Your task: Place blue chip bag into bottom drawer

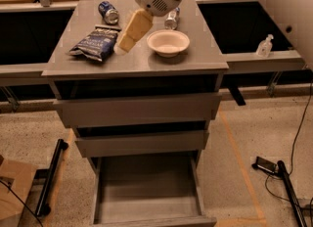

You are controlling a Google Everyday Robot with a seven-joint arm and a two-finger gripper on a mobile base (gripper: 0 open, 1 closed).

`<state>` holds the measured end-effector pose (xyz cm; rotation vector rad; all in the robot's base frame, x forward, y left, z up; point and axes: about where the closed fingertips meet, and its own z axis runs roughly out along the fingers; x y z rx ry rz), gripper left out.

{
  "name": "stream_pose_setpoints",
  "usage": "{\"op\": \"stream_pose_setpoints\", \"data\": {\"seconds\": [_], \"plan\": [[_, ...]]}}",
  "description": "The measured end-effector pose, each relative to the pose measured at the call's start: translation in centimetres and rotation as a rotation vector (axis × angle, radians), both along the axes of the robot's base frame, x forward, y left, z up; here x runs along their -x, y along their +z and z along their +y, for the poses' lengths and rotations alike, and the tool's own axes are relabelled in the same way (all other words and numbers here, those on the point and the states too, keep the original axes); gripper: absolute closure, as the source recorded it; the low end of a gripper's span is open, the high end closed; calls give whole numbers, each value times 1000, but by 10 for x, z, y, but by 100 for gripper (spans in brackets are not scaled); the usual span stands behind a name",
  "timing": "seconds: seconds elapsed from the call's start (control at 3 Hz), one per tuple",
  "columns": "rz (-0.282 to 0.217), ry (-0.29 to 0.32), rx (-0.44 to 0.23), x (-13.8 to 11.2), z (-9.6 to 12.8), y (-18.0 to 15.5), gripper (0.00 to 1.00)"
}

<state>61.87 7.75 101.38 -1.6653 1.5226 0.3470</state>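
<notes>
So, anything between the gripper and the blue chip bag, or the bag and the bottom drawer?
Nothing visible. The gripper hangs close beside the blue chip bag; the bottom drawer stands open below.

Items on counter, counted.
Chip bags: 1, the blue chip bag, toward the left edge.
Cans: 2, a blue can near the back-left corner and a silvery can by the back edge.
Bowls: 1, a white bowl, mid-counter.
Drawers: 3; only the bottom drawer stands pulled out.
Pump bottles: 1, the pump bottle, beyond the right edge.
Grippers: 1, the gripper, over the counter just beside the bag.
</notes>
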Motion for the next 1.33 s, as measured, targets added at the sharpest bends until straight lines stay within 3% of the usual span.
{"op": "stream_pose_setpoints", "data": {"seconds": [0.67, 1.0, 1.33], "plan": [[19, -71, -125, -67, 51, -63, 0], [33, -137, -190, -119, 90, -103, 0], [85, -221, -217, -149, 107, -137, 0]]}}
